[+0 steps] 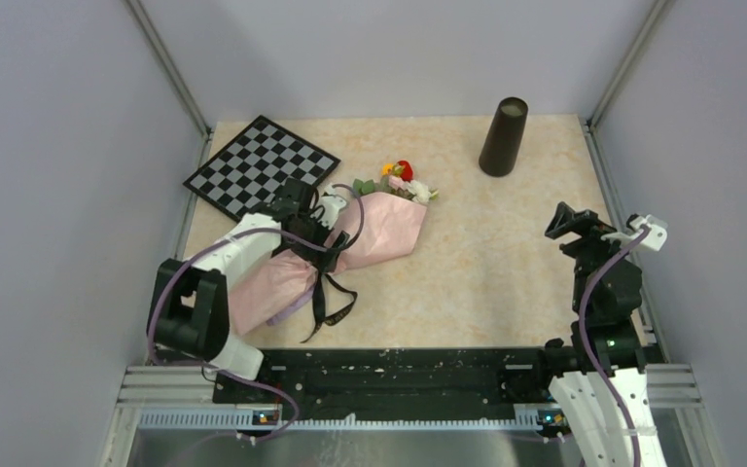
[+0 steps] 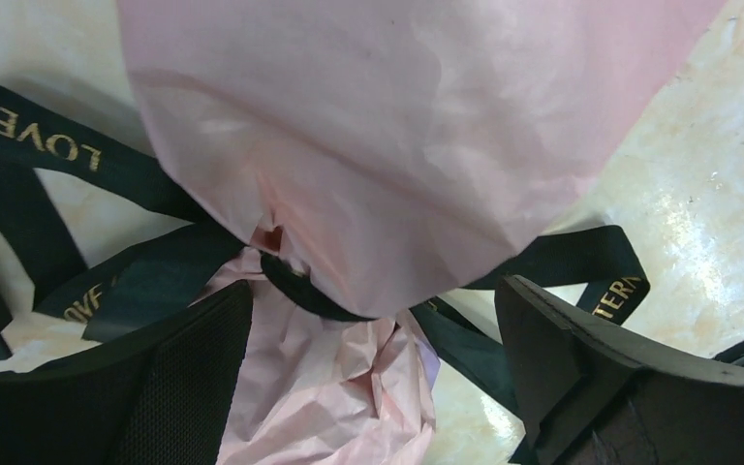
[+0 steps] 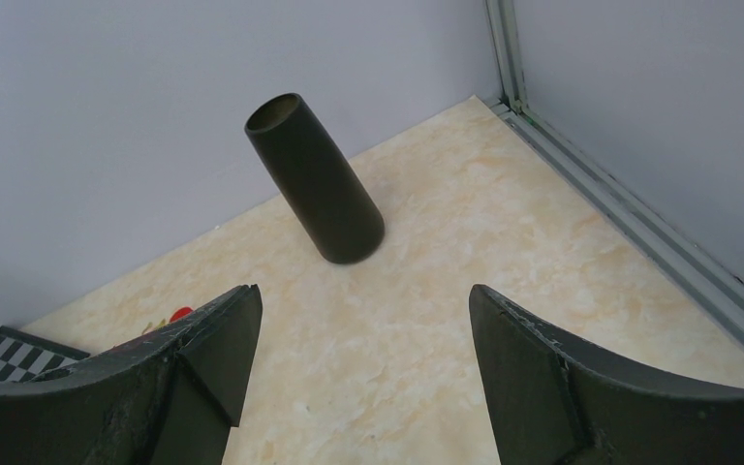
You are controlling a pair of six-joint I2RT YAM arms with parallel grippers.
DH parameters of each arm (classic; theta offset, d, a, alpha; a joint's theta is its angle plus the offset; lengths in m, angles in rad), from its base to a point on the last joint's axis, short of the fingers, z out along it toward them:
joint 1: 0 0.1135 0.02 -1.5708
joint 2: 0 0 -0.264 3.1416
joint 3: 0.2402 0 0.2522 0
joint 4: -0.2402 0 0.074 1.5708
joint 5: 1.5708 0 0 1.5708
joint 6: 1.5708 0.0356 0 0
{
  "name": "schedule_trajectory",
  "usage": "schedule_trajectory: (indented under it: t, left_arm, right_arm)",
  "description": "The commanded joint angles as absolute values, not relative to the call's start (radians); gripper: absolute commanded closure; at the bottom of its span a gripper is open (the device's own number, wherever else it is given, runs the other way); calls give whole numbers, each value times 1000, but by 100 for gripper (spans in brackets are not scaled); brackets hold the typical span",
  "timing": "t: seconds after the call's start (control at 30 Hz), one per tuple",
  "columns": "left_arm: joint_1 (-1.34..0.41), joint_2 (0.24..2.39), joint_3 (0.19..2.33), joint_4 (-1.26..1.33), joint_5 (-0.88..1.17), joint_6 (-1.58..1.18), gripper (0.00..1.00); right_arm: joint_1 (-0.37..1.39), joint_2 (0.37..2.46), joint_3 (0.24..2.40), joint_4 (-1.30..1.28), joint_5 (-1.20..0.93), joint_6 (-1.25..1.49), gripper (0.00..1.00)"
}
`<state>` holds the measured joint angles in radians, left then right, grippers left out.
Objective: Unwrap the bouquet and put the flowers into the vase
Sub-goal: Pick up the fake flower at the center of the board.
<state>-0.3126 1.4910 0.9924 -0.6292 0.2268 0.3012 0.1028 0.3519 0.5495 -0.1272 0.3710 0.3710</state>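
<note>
Bouquet [image 1: 374, 232]: a pink paper cone lying flat on the table [image 1: 506, 292], left of centre in the overhead view, with its wide mouth toward the upper right.
- Flowers [image 1: 410, 187]: pink and white heads showing at the mouth, with a small red and yellow piece [image 1: 401, 170] among them.
- Ribbon [image 1: 329, 304]: black with gold lettering, tied round the narrow neck, its loose tails trailing toward the lower edge.
- Checkered board [image 1: 258, 167]: upper left, just beyond the bouquet.
- Vase [image 1: 504, 136]: dark and upright at the upper right, well apart from the bouquet, with bare table between them.
- Left pincer [image 1: 303, 233]: jaws spread wide over the tied neck, one finger on each side of the paper, gripping nothing.
- Right pincer [image 1: 579, 226]: at the right edge, jaws wide and empty, facing the vase.
</note>
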Motion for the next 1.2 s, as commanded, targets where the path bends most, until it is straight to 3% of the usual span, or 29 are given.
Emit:
schedule_trajectory:
  t: [0.0,0.57,0.67,0.9,1.17]
  left_arm:
    - [-325,1545,1057,-630,231,292,1]
    - [-403,1523,977,-561,-161,295,6]
    - [-405,1519,981,-555,-147,295,13]
    - [-413,1560,1011,-592,-63,278,43]
    - [-449,1528,1017,-610,70,216,43]
  right_arm:
    - [107,340,551,-95,378,378,20]
    - [107,341,543,-86,381,378,20]
    - [107,342,542,-84,380,378,20]
    - [106,341,538,-83,380,378,20]
    - [107,342,540,-86,380,376,20]
